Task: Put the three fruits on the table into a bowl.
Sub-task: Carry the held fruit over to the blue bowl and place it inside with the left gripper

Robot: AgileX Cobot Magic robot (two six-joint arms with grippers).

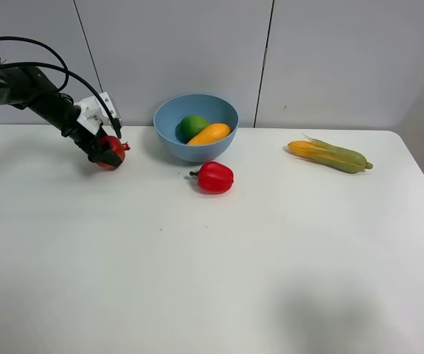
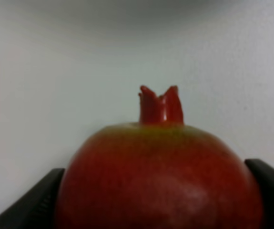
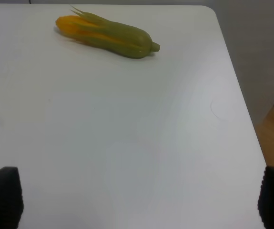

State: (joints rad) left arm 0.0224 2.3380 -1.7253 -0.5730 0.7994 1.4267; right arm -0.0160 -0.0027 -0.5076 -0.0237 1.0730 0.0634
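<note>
My left gripper (image 1: 110,150) is shut on the red pomegranate (image 1: 111,151) at the back left of the white table (image 1: 197,280), left of the light-blue bowl (image 1: 195,127). The left wrist view shows the pomegranate (image 2: 158,179) close up, crown tip pointing away, with a black finger on each side. The green oval fruit (image 1: 192,126) and the yellow-orange mango (image 1: 209,133) lie in the bowl. My right gripper (image 3: 141,200) is open and empty above the table's right part; it is out of the exterior view.
A shiny red bell pepper (image 1: 214,177) lies just in front of the bowl. A yellow-green corn cob (image 1: 329,154) lies at the back right and also shows in the right wrist view (image 3: 108,34). The table's right edge (image 3: 241,109) is near the right gripper.
</note>
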